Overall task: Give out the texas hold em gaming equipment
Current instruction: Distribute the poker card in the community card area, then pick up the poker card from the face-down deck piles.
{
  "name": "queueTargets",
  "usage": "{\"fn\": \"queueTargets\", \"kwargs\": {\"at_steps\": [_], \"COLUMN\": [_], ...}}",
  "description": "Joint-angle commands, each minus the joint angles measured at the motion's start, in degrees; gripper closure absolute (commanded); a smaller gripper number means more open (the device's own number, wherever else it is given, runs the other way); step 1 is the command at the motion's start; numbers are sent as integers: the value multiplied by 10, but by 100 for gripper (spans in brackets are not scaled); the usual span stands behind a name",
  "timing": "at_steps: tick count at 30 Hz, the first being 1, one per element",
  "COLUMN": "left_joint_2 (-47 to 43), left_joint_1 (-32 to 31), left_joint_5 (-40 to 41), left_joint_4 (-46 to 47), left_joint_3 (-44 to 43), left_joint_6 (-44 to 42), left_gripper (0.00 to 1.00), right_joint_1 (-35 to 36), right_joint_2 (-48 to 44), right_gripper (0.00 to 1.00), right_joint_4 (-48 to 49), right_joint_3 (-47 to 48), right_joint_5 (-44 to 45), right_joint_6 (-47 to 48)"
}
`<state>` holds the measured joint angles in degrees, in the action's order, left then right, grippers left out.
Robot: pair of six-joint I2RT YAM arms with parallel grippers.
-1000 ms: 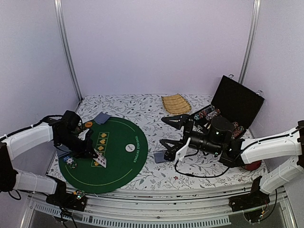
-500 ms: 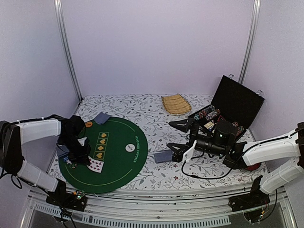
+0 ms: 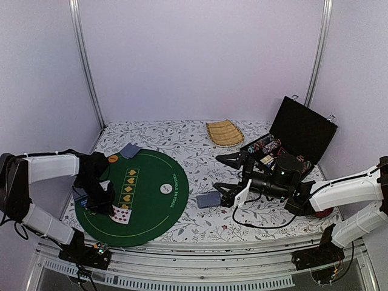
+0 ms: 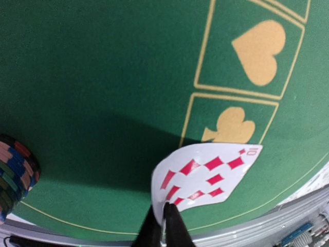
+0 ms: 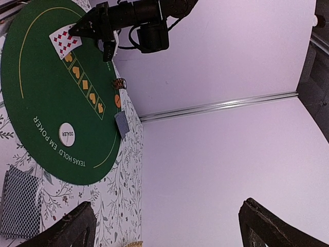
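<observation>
One red-pip card (image 4: 205, 172) is pinched between left fingers (image 4: 150, 234), while right fingers (image 5: 72, 227) gape apart.

Chip stack (image 4: 15, 175) half beyond the left edge; corner of card (image 4: 205, 172) behind left claw (image 4: 164, 208).

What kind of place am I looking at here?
Probably a robotics lab cell staged as a poker table: bare lilac walls with metal framing, a green Texas Hold'em mat, and an open chip case.

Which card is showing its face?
The ten of diamonds in the left gripper; the card at the far edge of the mat and the deck right of it show blue backs.
</observation>
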<state>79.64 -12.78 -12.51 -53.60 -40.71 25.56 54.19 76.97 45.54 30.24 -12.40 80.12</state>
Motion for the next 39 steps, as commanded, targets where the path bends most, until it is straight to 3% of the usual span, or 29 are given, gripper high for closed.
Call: {"fn": "queueTargets", "kwargs": {"at_steps": [1,7,16,20,23,28,32,39], "left_joint_2": [-15,-18,-46,-59,-71,-56,-6,90], "left_joint_1": [-5,-6,-6,-6,-20,-101,-175,-258], "left_joint_5": [0,1,25,52,43,45,37,-89], "left_joint_4": [-16,-17,-59,-73,-52,18,109,396], "left_joint_3": [7,8,-23,-56,-95,-170,-215,-189], "left_joint_6": [11,13,11,13,14,22,35,76], "left_gripper": [89,78,51,50,49,48,45,28], "right_joint_1": [-5,-4,-6,-13,-26,-54,-59,-77], "right_joint_2": [-13,-15,-17,-19,-24,-32,14,109], "right_gripper": [1,1,1,1,1,1,1,1], "right_joint_4": [14,14,12,3,-85,-310,-467,-538], "right_joint_3": [-7,-7,-1,18,65,130,193,221], "right_joint_5": [-5,-5,-3,0,-22,-151,-178,-154], "right_joint_6": [-8,-9,-18,-65,-157,-252,-279,-283]}}
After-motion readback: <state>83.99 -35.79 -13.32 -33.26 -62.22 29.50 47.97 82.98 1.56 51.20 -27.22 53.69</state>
